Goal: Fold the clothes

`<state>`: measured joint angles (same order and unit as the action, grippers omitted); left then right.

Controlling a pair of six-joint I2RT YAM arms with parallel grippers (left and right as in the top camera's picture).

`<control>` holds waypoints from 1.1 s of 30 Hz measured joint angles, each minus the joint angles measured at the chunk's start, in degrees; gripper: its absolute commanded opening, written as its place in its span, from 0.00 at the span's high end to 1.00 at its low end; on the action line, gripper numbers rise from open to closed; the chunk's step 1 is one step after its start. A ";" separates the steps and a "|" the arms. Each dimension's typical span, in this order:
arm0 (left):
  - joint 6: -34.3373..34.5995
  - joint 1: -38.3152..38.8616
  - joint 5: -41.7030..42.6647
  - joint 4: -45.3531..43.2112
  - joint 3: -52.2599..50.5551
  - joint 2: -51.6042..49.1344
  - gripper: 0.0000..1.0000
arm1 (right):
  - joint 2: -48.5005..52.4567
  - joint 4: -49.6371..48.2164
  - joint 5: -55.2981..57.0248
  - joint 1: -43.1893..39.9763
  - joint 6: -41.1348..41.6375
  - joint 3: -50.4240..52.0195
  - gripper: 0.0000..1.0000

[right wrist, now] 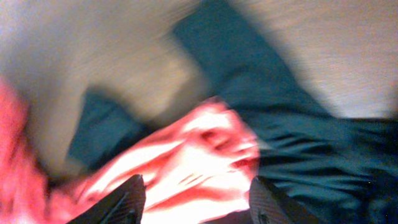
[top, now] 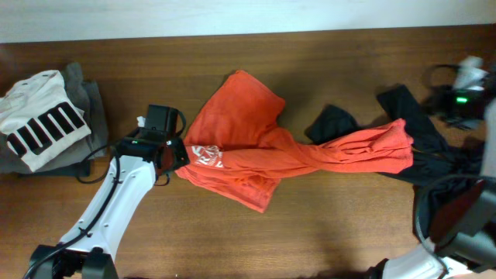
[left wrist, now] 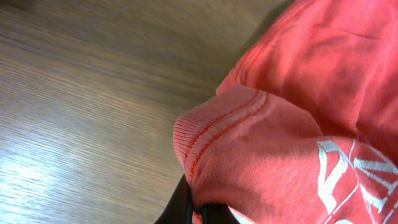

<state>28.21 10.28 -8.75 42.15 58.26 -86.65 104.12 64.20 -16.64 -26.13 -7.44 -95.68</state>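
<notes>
The orange sweatshirt (top: 248, 147) lies mid-surface, drawn out in a long crumpled band from the left arm (top: 116, 201) toward the right side. The left jaws are clenched on its ribbed hem (left wrist: 217, 130) at the left end, just beside the white print (top: 206, 156). The garment's far sleeve end (top: 395, 147) rests on top of a dark garment (top: 333, 124) that spreads beneath it and on toward the right edge, so the two cloths overlap there. In the blurred right wrist view the right jaws stand released, their fingers (right wrist: 127, 199) wide apart with the orange cloth and the dark garment lying beyond them. At the far left of the wooden surface (top: 325, 225), well apart from the sweatshirt, sits a folded pile: a white top with black bars (top: 39, 116) on a grey garment (top: 89, 101). The right gripper, with a green light (top: 465, 99), moves at the upper right, near the dark garment.
</notes>
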 measured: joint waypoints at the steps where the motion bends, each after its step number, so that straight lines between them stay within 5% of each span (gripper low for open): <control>1: -0.09 -0.46 -0.46 -0.39 0.00 0.00 1.00 | -0.02 1.14 0.09 3.21 -2.05 0.46 0.41; 14: -0.15 -7.26 -0.81 -1.25 0.00 -0.04 1.00 | 3.19 -10.88 2.80 23.54 -6.08 7.39 0.39; 29: -0.15 -7.26 1.51 -1.18 0.00 -0.04 1.00 | 14.67 -15.15 9.40 31.82 0.42 7.41 0.27; 31: -0.15 -7.26 1.70 -1.18 0.00 -0.04 1.00 | 15.98 -15.69 10.86 31.80 1.01 7.41 0.30; 33: -0.15 -7.26 1.73 -1.18 0.00 -0.04 1.00 | 17.00 -16.02 11.91 31.80 1.29 7.41 0.46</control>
<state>28.05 3.03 -7.03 40.97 58.26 -86.70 121.12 48.18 -4.73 5.67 -6.15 -88.27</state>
